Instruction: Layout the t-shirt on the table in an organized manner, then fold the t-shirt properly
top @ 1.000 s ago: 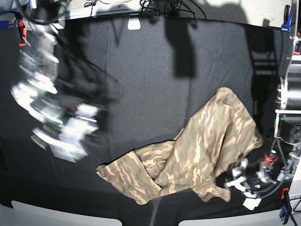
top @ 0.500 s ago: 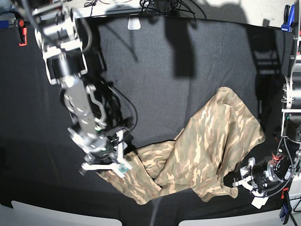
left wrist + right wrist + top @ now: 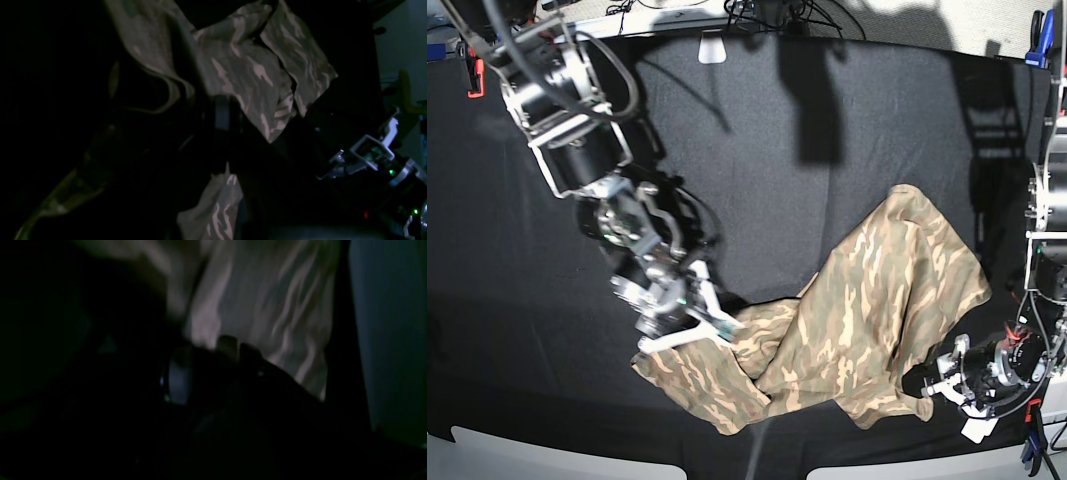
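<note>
The camouflage t-shirt lies crumpled on the black table, running from the front centre up to the right. My right gripper is low over the shirt's left end, its white fingers apart on either side of the cloth edge. In the right wrist view, blurred cloth fills the space just past the dark fingers. My left gripper is at the shirt's lower right corner, shut on the hem. In the left wrist view the shirt drapes over the dark fingers.
An orange clamp sits at the table's back left and a blue clamp at the back right. Another clamp is at the front right. The left arm's base stands along the right edge. A white tag lies at the back.
The right arm swung down from the left side onto the shirt's left end, then shifted slightly right over the cloth. The left gripper has kept its place at the lower right corner.
</note>
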Action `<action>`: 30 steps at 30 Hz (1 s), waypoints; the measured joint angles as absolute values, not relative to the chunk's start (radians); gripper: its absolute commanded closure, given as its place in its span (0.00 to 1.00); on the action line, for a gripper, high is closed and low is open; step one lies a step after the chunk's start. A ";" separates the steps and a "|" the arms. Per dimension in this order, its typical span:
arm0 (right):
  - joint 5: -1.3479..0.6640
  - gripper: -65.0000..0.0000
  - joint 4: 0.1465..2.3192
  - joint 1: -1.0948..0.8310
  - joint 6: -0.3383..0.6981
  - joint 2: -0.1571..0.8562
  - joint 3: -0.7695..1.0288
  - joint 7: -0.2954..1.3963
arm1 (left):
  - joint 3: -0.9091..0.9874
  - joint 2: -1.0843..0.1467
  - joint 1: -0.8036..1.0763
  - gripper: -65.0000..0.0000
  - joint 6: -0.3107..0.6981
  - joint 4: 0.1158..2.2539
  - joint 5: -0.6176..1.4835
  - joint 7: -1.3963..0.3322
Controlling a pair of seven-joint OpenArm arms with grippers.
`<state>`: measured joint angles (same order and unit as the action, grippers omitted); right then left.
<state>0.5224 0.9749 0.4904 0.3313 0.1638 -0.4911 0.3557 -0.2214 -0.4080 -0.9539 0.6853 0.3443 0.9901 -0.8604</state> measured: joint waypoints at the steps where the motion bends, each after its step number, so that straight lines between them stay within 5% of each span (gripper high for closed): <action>1: 0.523 0.67 0.975 0.491 0.328 0.152 -0.491 0.349 | -0.221 -0.408 -0.954 1.00 0.685 0.344 0.990 -0.860; 30: 0.573 0.67 0.781 0.570 0.070 0.105 -0.491 0.300 | -0.221 -0.408 -0.954 1.00 0.685 0.344 0.990 -0.860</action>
